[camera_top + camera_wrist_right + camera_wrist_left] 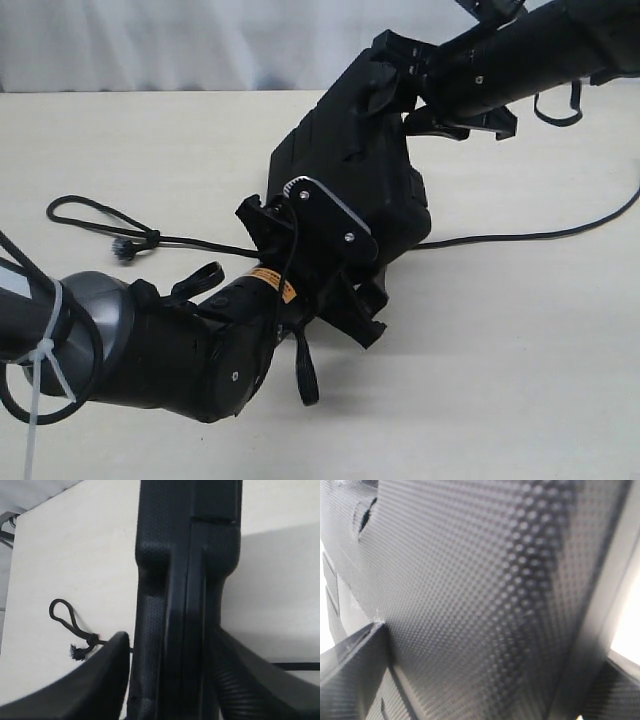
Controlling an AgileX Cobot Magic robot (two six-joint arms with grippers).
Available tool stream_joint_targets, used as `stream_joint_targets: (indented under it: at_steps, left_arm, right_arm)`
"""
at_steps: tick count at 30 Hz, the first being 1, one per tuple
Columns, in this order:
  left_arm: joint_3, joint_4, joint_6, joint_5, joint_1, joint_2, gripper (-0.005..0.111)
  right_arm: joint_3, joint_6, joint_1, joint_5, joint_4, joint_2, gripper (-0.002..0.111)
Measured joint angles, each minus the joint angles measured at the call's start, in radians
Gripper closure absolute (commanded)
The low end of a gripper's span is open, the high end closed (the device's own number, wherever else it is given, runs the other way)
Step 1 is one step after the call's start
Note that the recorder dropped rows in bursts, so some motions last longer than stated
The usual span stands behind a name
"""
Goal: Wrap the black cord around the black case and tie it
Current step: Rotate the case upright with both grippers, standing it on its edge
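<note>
While the black case point(350, 150) stands tilted over the middle of the counter point(520, 360), an arm meets it at each end; the left arm point(170, 350) comes in from 8 o'clock and the right arm point(520, 55) from 1 o'clock. Whether the lower end of the case touches the counter, I cannot tell.

In the left wrist view the dotted surface of the case fills nearly everything; the left end effector point(485, 687) has one finger on each side of it, but I cannot tell if it is clenched on the case or released.

In the right wrist view the case is seen edge-on, upright between the fingers point(85, 685) of the right end effector point(172, 637); a thin pale gap seems to show beside one finger, while the other finger looks to be against the case, so I cannot tell whether this end effector is grasping or released.

The black cord point(200, 241) lies flat on the counter; its loop point(75, 208), knot point(152, 238) and frayed tip point(125, 250) are at 9 o'clock from the case, well apart from it; the cord then passes under the case and comes out toward 3 o'clock. It is not wrapped around the case.

A small orange label point(272, 281) sits on the left arm near the wrist; its writing is too small to read. No brand can be read on the case.
</note>
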Motion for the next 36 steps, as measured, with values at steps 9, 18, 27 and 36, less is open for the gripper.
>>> stream_joint_targets:
  at_steps: [9, 18, 27, 36]
  left_arm:
    - [0.0, 0.003, -0.042, -0.008, 0.0, 0.0, 0.107]
    - [0.0, 0.006, -0.042, -0.008, 0.0, 0.0, 0.107]
    - [0.0, 0.006, -0.054, -0.012, 0.0, 0.0, 0.107]
    - [0.0, 0.007, -0.056, -0.013, 0.0, 0.0, 0.107]
  right_arm:
    - [0.085, -0.013, -0.09, 0.164, -0.169, -0.211, 0.039]
    - [0.329, -0.262, -0.089, 0.165, 0.235, -0.308, 0.038]
    - [0.329, -0.187, 0.025, 0.027, 0.174, -0.258, 0.039]
    - [0.329, -0.142, 0.087, -0.023, 0.169, -0.212, 0.087]
